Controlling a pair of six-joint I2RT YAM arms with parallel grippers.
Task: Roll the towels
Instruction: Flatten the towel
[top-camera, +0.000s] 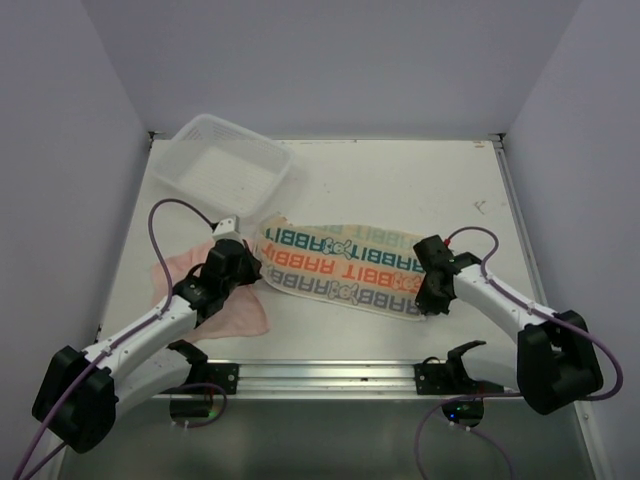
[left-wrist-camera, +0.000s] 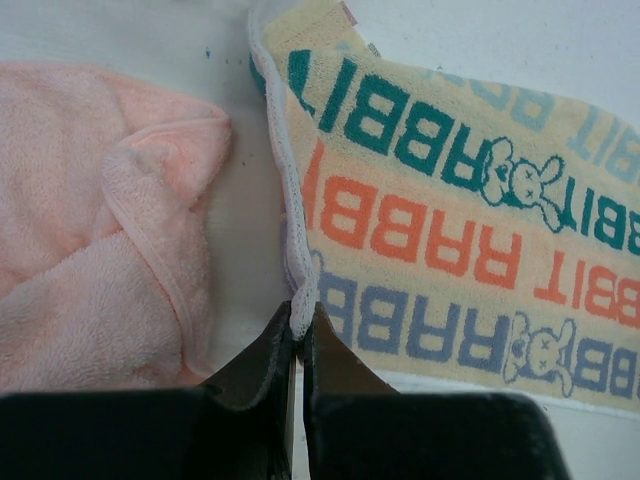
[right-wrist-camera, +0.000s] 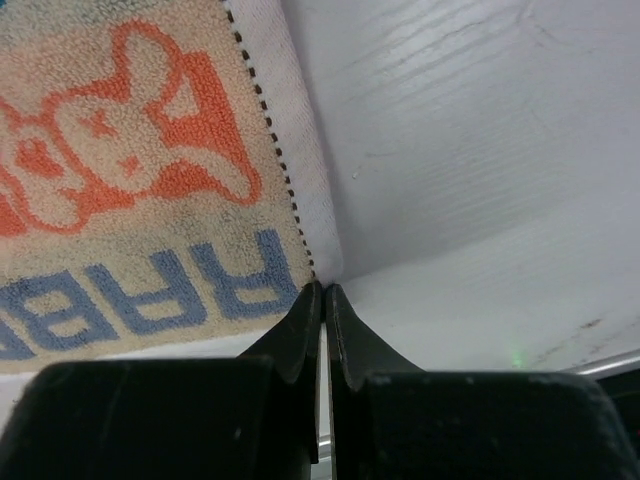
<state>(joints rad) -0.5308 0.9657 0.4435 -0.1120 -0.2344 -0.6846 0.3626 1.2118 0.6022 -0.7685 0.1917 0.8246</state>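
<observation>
- The metal rail (top-camera: 330, 372) lies closest, at the near edge.
- A white basket (top-camera: 220, 165) sits at the far left, away from both arms.
- The pink towel (top-camera: 240, 312) lies bunched up under the left arm, just beside the printed towel (top-camera: 340, 268).
- The table (top-camera: 400, 180) is white, with pale walls around it.
- The left gripper (left-wrist-camera: 302, 312) reaches low, jaws pinching the printed towel's left edge.
- The right gripper (right-wrist-camera: 323, 290) is low too, jaws closed on its right corner.

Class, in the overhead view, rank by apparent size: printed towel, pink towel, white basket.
1. The printed towel: largest.
2. The white basket: second.
3. The pink towel: smallest as seen, though the left arm covers part.
</observation>
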